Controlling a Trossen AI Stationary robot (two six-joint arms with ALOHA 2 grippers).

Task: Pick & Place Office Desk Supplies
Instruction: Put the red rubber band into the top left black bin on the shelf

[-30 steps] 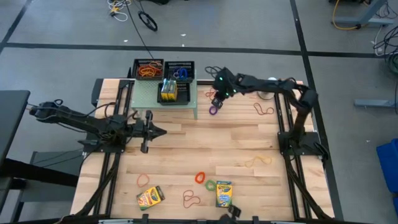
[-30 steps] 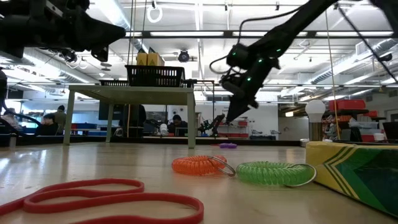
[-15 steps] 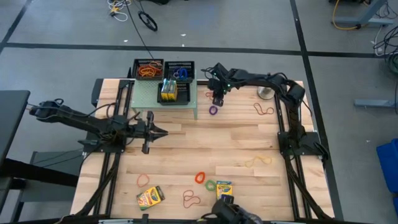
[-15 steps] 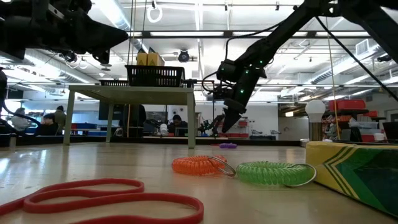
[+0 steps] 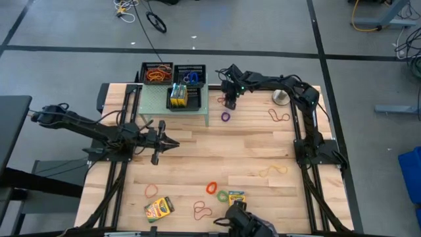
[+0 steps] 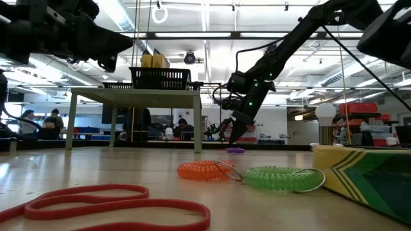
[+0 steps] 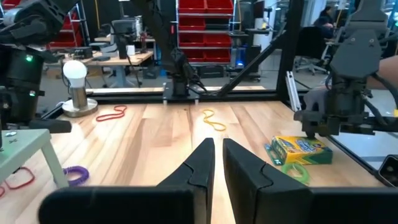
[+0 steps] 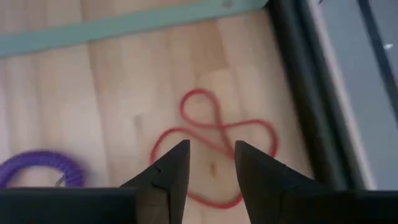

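right claw moved shelfward | parted (empty) | red band directly beneath

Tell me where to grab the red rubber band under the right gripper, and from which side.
Grip the red rubber band at its middle crossing, coming straight down. It lies flat on the table in a pretzel shape; there the strands bunch, and the open right gripper hangs just above.

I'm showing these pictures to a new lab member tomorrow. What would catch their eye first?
Probably the dark right gripper, stretched to the table's far edge beside the pale green perforated shelf, fingers open just above a twisted red rubber-band loop, a purple coiled loop close by. Then the small black mesh trays stacked on and behind that shelf. The left gripper waits mid-table, shut.
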